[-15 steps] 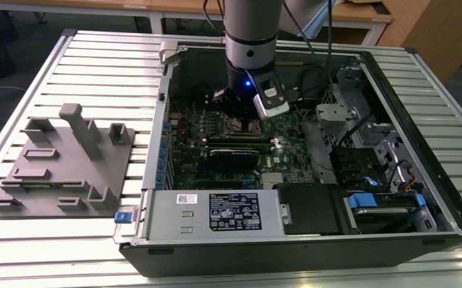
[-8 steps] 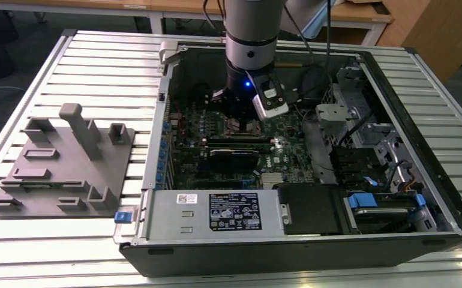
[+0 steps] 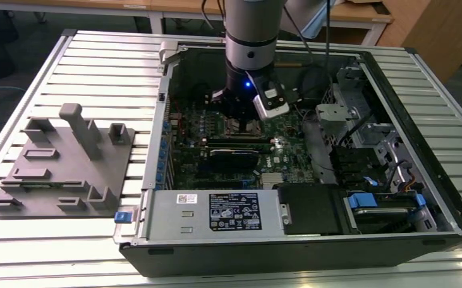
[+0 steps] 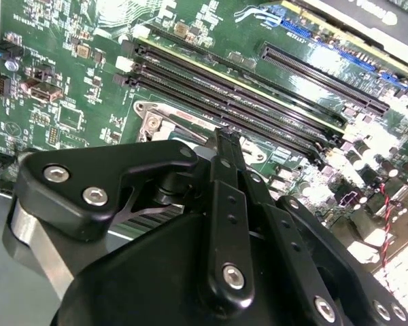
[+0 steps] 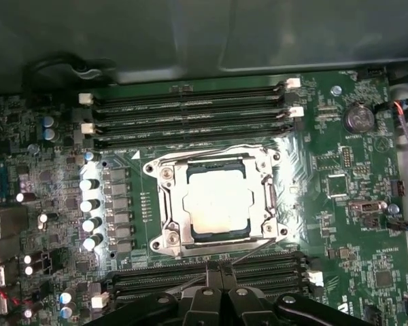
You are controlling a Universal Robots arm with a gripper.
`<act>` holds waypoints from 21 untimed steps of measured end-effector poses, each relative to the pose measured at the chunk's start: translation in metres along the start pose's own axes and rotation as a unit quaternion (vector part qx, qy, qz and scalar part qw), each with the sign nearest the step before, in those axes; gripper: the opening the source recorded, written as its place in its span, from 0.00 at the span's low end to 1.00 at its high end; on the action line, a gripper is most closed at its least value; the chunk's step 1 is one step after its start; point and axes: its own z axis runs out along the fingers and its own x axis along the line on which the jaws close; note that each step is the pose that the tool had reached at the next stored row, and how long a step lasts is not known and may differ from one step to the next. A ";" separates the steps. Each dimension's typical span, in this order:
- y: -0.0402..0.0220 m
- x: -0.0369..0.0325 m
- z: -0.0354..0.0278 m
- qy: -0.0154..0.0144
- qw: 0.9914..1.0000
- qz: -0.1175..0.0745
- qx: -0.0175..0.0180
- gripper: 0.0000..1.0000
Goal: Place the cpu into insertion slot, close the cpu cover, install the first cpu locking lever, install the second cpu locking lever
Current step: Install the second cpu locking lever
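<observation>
Over the socket — my fingers (image 5: 214, 272) pressed together, empty.

The cpu (image 5: 216, 204) sits in the insertion slot (image 5: 164, 207), the cpu cover (image 5: 270, 199) lying flat around it, on the green board (image 5: 340, 156).

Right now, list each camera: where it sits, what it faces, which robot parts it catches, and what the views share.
Exterior view: off the arm, above, looking down into the open computer case on the slatted table; shows the arm over the board.
First wrist view: on the arm, facing the cpu under the cpu cover; gripper at the edge.
Second wrist view: on the arm, looking along the gripper across the green board.
Shared: both wrist views show the gripper and memory slots.
</observation>
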 end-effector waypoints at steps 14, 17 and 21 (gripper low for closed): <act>-0.0017 0.0131 0.0071 0.002 0.999 -0.042 -0.002 0.10; -0.0019 0.0142 0.0099 0.002 0.999 -0.042 -0.002 0.10; -0.0020 0.0144 0.0104 0.002 0.999 -0.042 -0.002 0.10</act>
